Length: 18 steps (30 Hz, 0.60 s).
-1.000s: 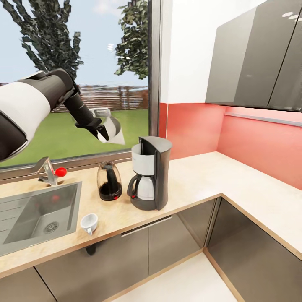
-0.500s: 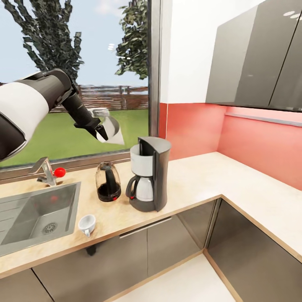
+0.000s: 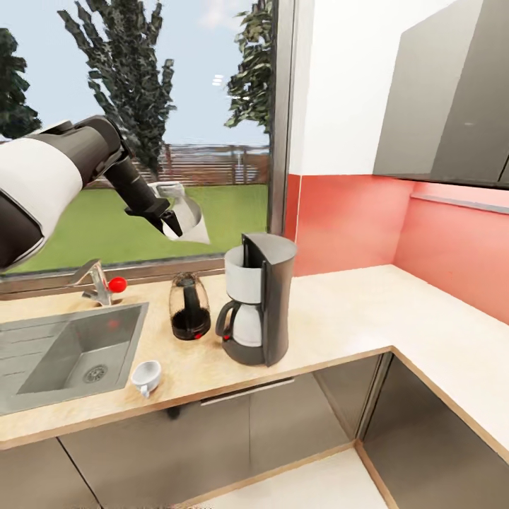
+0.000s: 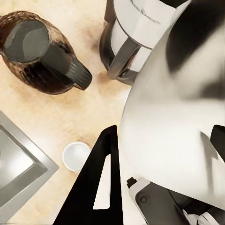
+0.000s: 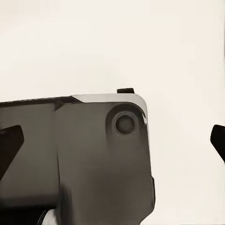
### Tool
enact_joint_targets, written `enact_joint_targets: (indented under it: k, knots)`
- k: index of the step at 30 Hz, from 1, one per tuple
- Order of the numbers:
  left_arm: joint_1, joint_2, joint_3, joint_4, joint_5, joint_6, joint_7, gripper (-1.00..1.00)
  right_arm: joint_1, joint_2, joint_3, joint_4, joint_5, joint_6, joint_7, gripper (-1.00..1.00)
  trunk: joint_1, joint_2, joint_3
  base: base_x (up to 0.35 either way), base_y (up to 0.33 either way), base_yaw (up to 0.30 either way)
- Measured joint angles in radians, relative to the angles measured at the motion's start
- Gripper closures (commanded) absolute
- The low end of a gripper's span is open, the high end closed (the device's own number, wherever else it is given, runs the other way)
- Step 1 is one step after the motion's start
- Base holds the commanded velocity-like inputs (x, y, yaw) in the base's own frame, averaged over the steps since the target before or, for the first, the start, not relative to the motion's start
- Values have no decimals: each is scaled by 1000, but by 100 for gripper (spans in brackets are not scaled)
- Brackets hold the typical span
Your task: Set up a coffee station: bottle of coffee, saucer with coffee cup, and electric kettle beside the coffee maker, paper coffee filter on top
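My left gripper [image 3: 175,216] is shut on the white paper coffee filter [image 3: 191,224], held in the air above and left of the coffee maker [image 3: 259,297]. In the left wrist view the paper coffee filter [image 4: 173,126] sits between the fingers [image 4: 101,187] of my left gripper [image 4: 164,133], over the coffee maker [image 4: 136,33]. The electric kettle [image 3: 189,307] [image 4: 33,51] stands on the countertop [image 3: 332,311] just left of the coffee maker. The coffee cup [image 3: 146,377] [image 4: 76,156] lies near the counter's front edge. My right gripper [image 5: 114,143] is open. The bottle of coffee and the saucer are out of view.
A steel sink [image 3: 71,353] and a faucet with a red knob [image 3: 106,283] lie left of the kettle. Grey wall cabinets [image 3: 452,106] hang at the right over a red wall with a thin grey strip [image 3: 459,202]. The counter turns a corner at the right.
The whole head view has shifted, so counter, sink and window sit further right in the picture. My left gripper still holds the filter above the counter.
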Motion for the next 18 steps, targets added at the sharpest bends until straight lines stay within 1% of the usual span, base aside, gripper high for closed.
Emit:
enact_joint_targets:
  k: [2, 5, 15, 18]
  knots:
    - [0, 0, 0, 0, 0, 0, 0, 100, 0, 0, 0, 0, 0, 0, 0, -100, 0, 0, 0, 7, -272, 260]
    - [1, 0, -1, 0, 0, 0, 0, 100, 0, 0, 0, 0, 0, 0, 0, -100, 0, 0, 0, 3, -273, 127]
    - [1, 1, -3, 2, 0, 0, 0, 100, 0, -2, 0, 0, 0, 0, 0, -100, 0, 0, 0, 0, -272, 13]
    - [3, 3, -3, 2, 0, -1, 0, 100, 0, -2, 2, 0, 1, 0, 0, -100, 0, 0, 0, 0, -152, 7]
